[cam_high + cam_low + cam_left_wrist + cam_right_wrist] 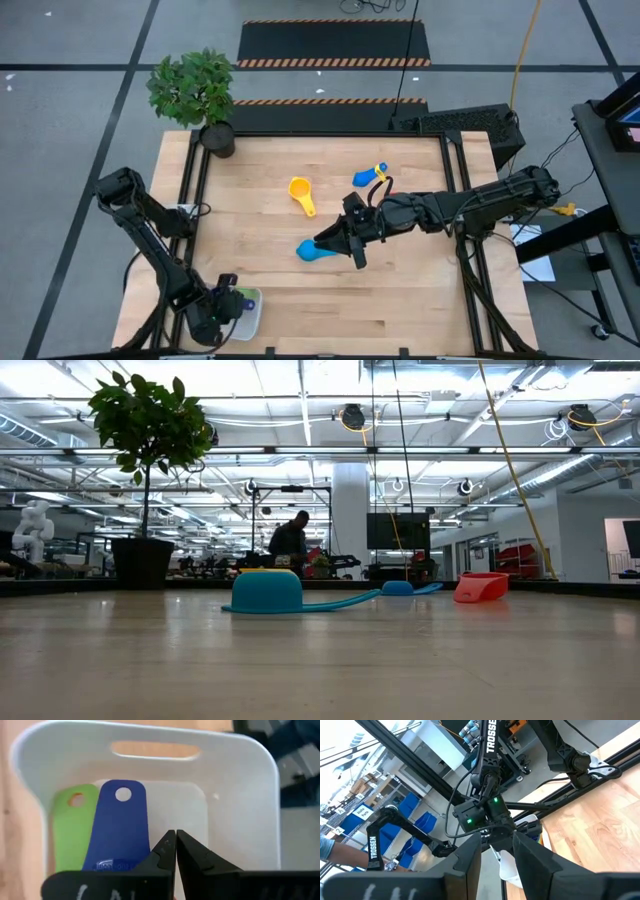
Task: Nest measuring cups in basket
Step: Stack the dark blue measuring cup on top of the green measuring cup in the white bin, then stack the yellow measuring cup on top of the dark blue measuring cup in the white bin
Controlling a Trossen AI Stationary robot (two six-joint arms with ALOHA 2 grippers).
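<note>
The white basket [240,750] sits at the table's near left [252,316]. Two measuring cups lie in it, of which a green handle [72,830] and a dark blue handle [120,825] show. My left gripper [175,836] is shut, pointing down into the basket [232,300]. A light blue cup [310,251] rests bowl-down mid-table [265,592]. A yellow cup [300,190] and a blue cup [366,178] lie farther back. A red cup [480,587] shows in the low view. My right gripper [335,245] hangs open high above the light blue cup [497,847], with nothing between its fingers. My left gripper's shut fingertips [167,842] come from above, slanting down, right beside the dark blue handle's edge [145,840] over the basket's floor. I cannot tell whether they touch the handle or the floor.
A potted plant [218,138] stands at the table's far left corner [142,563]. Dark frame rails run along the table's left and right sides [462,200]. Bare wood lies between the basket and the light blue cup. A person stands in the room beyond the table [290,540].
</note>
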